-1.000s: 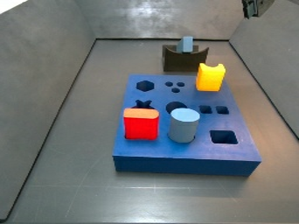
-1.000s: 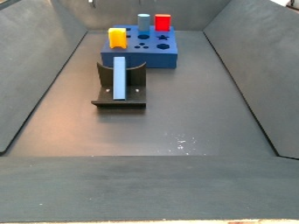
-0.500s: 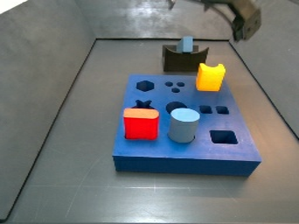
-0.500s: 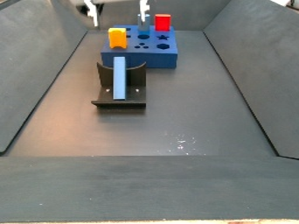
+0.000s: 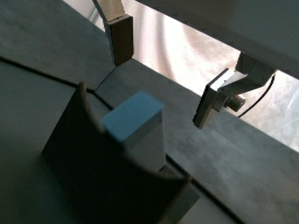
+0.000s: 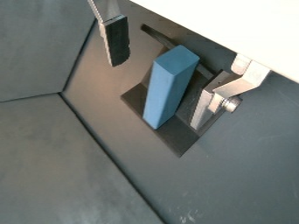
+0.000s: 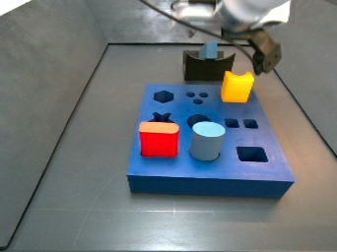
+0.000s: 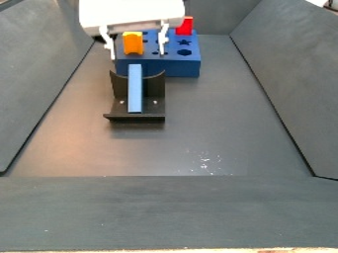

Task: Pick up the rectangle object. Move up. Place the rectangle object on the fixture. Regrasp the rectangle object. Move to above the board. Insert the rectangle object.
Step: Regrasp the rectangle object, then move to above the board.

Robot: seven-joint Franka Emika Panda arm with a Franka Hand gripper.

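Dark grey matte floor [image 8: 199,119] with sloped grey walls; no readable writing. Gripper [image 6: 163,61] above the fixture [image 8: 133,107], fingers spread, empty, straddling the rectangle object [image 6: 170,83].

Bar: I see the rectangle object [image 8: 136,88] standing upright on the fixture [image 8: 134,111].
Gripper: the gripper [image 8: 133,42] hangs above the bar, fingers either side, apart from it.
Board: the board [image 8: 181,63] sits behind the fixture.
Blocks: all stand on the board.

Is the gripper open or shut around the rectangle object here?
Open: the gripper has its fingers spread, clear of the rectangle object resting on the fixture.
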